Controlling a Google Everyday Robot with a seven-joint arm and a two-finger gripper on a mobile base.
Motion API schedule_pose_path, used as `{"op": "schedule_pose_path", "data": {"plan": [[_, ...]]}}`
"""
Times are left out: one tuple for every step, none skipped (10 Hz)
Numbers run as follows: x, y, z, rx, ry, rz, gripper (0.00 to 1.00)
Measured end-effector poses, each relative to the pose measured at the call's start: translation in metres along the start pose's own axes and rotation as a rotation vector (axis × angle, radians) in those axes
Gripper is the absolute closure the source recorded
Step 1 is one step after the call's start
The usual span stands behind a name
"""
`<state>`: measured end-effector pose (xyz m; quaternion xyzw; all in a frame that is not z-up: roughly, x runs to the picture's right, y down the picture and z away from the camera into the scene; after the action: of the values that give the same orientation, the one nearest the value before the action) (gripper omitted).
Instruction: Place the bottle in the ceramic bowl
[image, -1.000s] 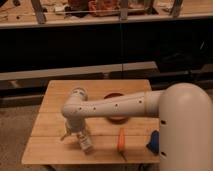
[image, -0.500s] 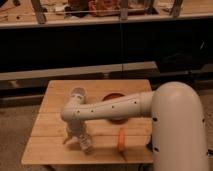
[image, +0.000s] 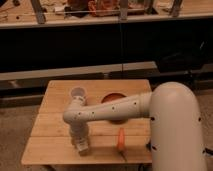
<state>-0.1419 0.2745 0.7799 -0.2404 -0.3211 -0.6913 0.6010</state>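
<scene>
Wooden table (image: 50, 134) carries most things in the camera view. The white arm (image: 112, 109) reaches from the right across its middle, bends at an elbow on the left and drops toward the front edge. There the gripper (image: 81, 143) sits low over the boards, right at the bottle (image: 85, 148), which is at the front left, well apart from the bowl (image: 114, 98). Whether the gripper is clamped on the bottle or only spread around it, I cannot tell. The orange-red bowl lies behind the arm, partly hidden by it. A pale cup (image: 77, 92) stands upright left of the bowl. A carrot (image: 121, 139) lies near the front edge, right of the gripper
</scene>
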Motion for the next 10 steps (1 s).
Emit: {"op": "schedule_pose_path", "data": {"plan": [[0.000, 0.000, 0.000, -0.002, 0.002, 0.008, 0.73], [0.001, 0.002, -0.001, -0.007, 0.004, 0.019, 0.82], [0.001, 0.003, -0.001, -0.011, 0.003, 0.028, 0.88], [0.002, 0.003, 0.000, -0.012, 0.002, 0.026, 0.96], [0.004, 0.005, -0.006, -0.009, 0.006, 0.025, 1.00], [0.006, 0.006, -0.016, -0.009, 0.009, 0.028, 1.00], [0.007, 0.009, -0.023, -0.011, 0.011, 0.035, 1.00], [0.009, 0.012, -0.027, -0.011, 0.013, 0.042, 1.00], [0.012, 0.013, -0.031, -0.011, 0.014, 0.045, 1.00], [0.014, 0.015, -0.033, -0.012, 0.014, 0.049, 1.00]]}}
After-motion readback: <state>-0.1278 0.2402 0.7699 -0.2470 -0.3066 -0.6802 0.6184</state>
